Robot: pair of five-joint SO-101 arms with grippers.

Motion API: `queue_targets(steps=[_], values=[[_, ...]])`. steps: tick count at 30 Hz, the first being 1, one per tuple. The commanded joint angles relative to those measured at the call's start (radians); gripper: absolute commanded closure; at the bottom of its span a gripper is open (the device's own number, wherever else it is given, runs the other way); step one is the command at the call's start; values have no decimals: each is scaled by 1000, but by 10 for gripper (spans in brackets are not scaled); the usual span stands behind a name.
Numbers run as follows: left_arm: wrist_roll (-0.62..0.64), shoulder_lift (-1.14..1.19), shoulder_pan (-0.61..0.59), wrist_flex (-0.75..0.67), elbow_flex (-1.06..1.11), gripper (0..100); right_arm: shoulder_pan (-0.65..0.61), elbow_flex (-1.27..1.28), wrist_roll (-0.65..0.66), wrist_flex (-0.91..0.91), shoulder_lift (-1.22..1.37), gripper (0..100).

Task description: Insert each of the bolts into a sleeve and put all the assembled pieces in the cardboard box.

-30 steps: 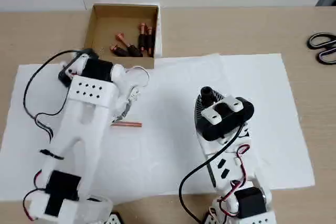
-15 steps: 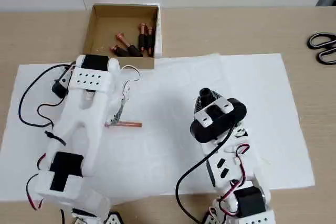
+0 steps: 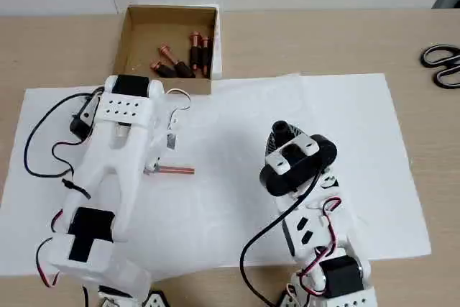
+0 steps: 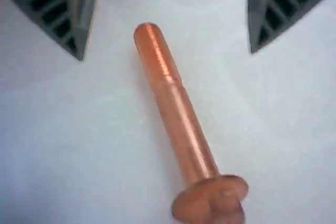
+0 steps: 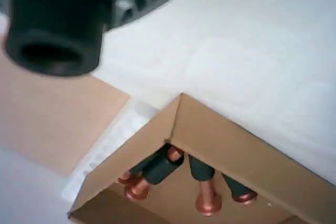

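Note:
A copper bolt (image 3: 176,170) lies flat on the white paper (image 3: 345,127). My left gripper (image 3: 161,154) hangs open right over it; in the left wrist view the bolt (image 4: 178,124) has its tip between the two spread fingers (image 4: 68,14) and its head pointing away. My right gripper (image 3: 282,140) is shut on a black sleeve (image 3: 282,129), held upright above the paper's middle with its open end (image 5: 52,30) showing. The cardboard box (image 3: 123,34) stands at the back left with several assembled pieces (image 3: 188,59) inside.
Black-handled scissors (image 3: 442,62) lie on the bare table at the far right. Cables trail from the left arm over the paper's left side. The box wall (image 5: 236,145) faces the right arm across open paper.
My left arm has drawn back from beside the box and brought its gripper down over the bolt. The right arm has shifted slightly left with the sleeve.

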Motion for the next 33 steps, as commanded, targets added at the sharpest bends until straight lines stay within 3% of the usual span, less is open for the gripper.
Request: queue_targets(steps=[1, 33], values=[[28, -3, -6, 6, -28, 804, 4, -8, 8, 5, -5, 994], [101, -3, -57, -411, 360, 805, 7, -9, 9, 62, -7, 994]])
